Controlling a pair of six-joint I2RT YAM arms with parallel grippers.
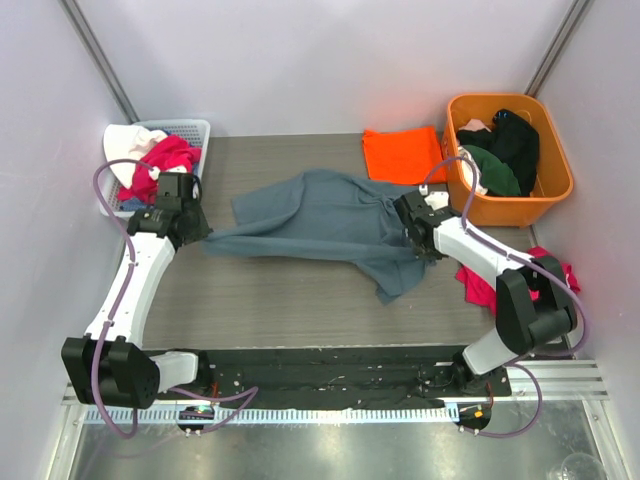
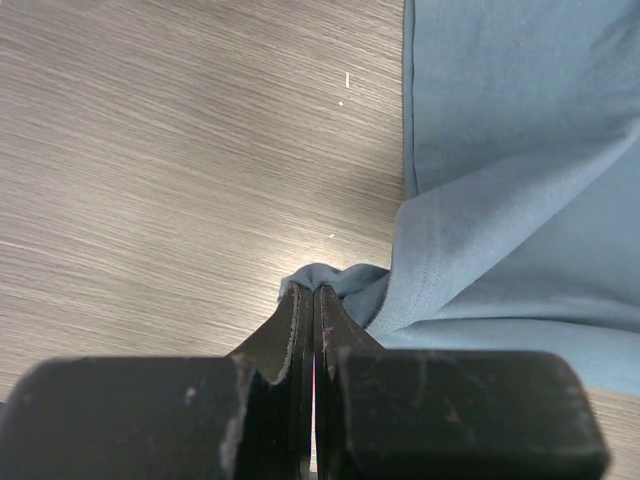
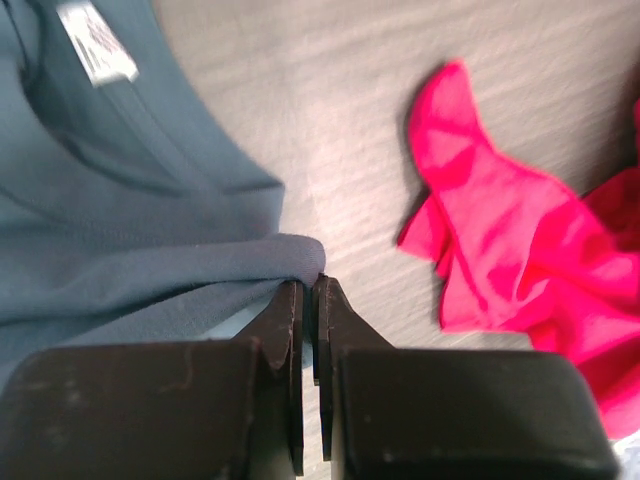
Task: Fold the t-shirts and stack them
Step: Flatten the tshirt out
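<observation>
Wood-grain table [image 1: 280, 300] carries the slate t-shirt [image 1: 320, 215], stretched between my arms. Left fingers [image 2: 288, 325] pinch a bunched edge, right fingers [image 3: 287, 320] a fold near the collar. I'd pull evenly, lay it flat, then fold.

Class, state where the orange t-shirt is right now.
Top view: the orange t-shirt lies far right on the table, just left of the orange tub, behind the blue-grey t-shirt.
</observation>
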